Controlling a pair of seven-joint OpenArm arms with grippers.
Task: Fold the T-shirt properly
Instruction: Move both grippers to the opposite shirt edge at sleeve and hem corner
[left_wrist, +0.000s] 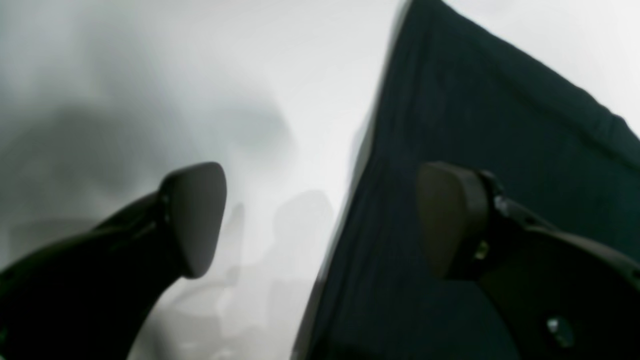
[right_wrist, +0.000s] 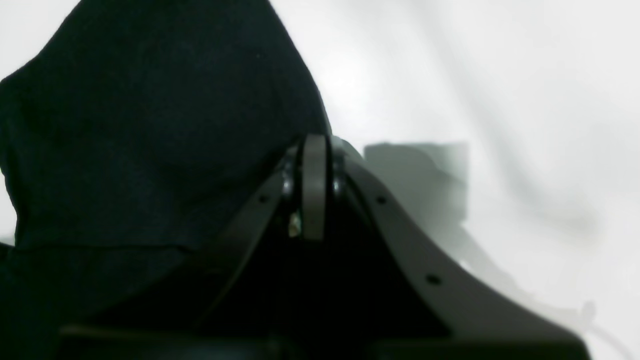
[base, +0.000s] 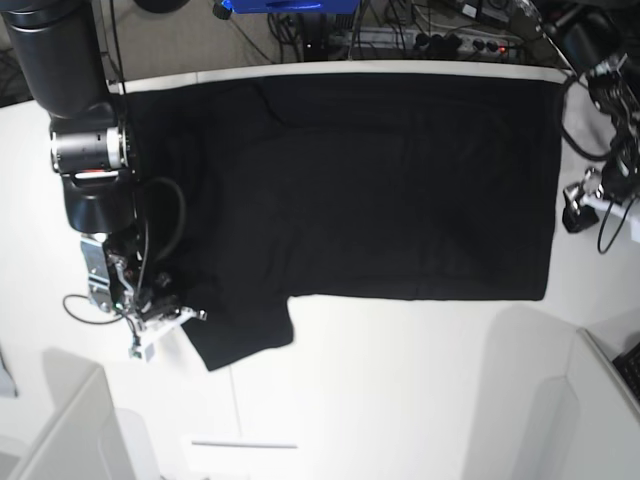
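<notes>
Right gripper (right_wrist: 314, 187) is pinching its pads together on the T-shirt (base: 360, 190) sleeve edge, left gripper (left_wrist: 320, 220) gaping empty beside the hem; thin cloth may be slipping free.

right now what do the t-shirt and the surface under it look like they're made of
T-shirt: soft black knit cloth, matte; it lies limp with faint creases and a stitched hem along its edge. Surface under it: white and smooth with a slight sheen; the wrist views hint at soft folds, so it may be a sheet or a hard top, hard to tell.
</notes>
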